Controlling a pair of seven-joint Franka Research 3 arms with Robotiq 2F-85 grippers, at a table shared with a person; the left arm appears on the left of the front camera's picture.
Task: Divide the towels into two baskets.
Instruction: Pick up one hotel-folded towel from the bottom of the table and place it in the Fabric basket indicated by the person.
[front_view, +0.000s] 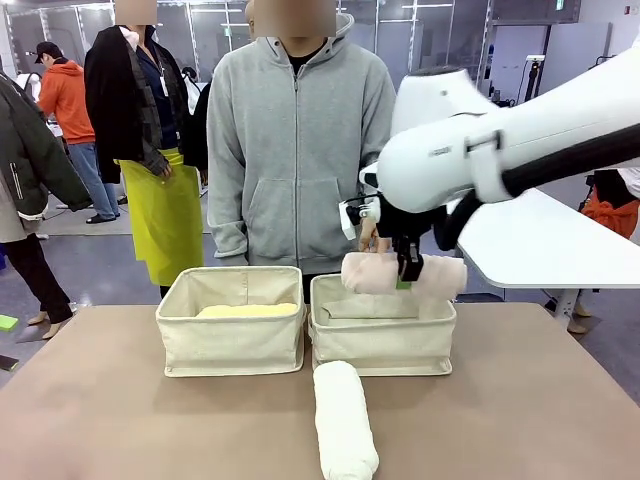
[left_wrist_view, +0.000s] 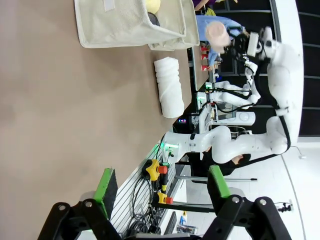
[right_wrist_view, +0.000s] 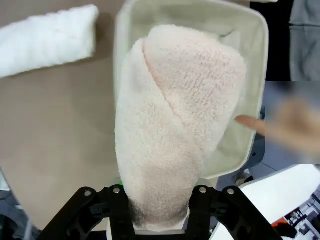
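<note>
The tan table (front_view: 100, 400) stands in a busy hall, and a person in a grey hoodie (front_view: 300, 140) faces you from its far side. Two cream baskets sit side by side near the table's far edge, close together. In the left basket (front_view: 230, 345) you see the pale yellow towel (front_view: 247, 311) lying flat inside, below the rim.

Your right gripper (front_view: 408, 272) is clamped on the pale pink towel (front_view: 400, 273). It grips the roll around its middle, and the roll hangs level and crosswise just above the right basket (front_view: 382, 350), clear of the rim. In the right wrist view the black fingers press into the terry cloth on both sides, with the basket's open mouth directly behind the roll. A fingertip of the person's hand (right_wrist_view: 247, 122) shows beside that basket's far wall.

The white towel (front_view: 344, 420) lies on the table in front of the right basket. One end rests near the basket's front wall and the roll runs back toward your side.

Your left gripper (left_wrist_view: 162, 182) is held off to the side, pointing nearly level, well apart from the baskets. Its jaws stand wide apart, green pads (left_wrist_view: 106, 185) facing each other with nothing between them.
</note>
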